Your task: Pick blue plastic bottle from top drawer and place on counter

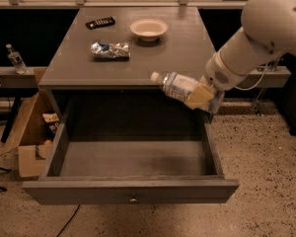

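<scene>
The blue plastic bottle point(176, 85) is a clear bottle with a pale label and white cap. My gripper point(203, 97) is shut on its base end and holds it in the air, lying nearly level with the cap pointing left. It hangs at the height of the counter's front edge, above the right rear of the open top drawer point(133, 158). The drawer is pulled out, with a small round knob point(133, 199) on its front. The grey counter point(138, 48) lies just behind the bottle.
On the counter are a crumpled silver foil bag point(110, 50), a cream bowl point(148, 28) and a dark remote-like object point(99, 22). A cardboard box point(32, 127) stands on the floor at the left. A small clear bottle point(13, 58) stands far left.
</scene>
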Controlling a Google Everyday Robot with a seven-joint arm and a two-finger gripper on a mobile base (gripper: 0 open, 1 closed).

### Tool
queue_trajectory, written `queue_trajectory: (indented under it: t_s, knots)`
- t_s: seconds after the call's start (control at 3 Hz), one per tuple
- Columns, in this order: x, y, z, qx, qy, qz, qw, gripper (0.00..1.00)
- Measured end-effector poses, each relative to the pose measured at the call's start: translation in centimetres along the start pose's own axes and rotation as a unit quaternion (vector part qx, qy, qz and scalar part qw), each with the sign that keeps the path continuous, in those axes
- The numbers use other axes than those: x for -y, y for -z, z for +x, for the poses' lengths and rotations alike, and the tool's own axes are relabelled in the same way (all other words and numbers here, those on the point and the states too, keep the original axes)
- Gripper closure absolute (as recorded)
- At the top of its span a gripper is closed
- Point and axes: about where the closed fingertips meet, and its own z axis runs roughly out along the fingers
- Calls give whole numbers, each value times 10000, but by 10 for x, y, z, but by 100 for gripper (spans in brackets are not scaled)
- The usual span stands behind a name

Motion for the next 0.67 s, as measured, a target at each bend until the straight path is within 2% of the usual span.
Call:
queue_trajectory:
  t_s: [0.33,0.67]
  knots:
    - [48,26,-20,65,-433,215,9988,100]
    - [91,31,-43,303,-908,331,9949,100]
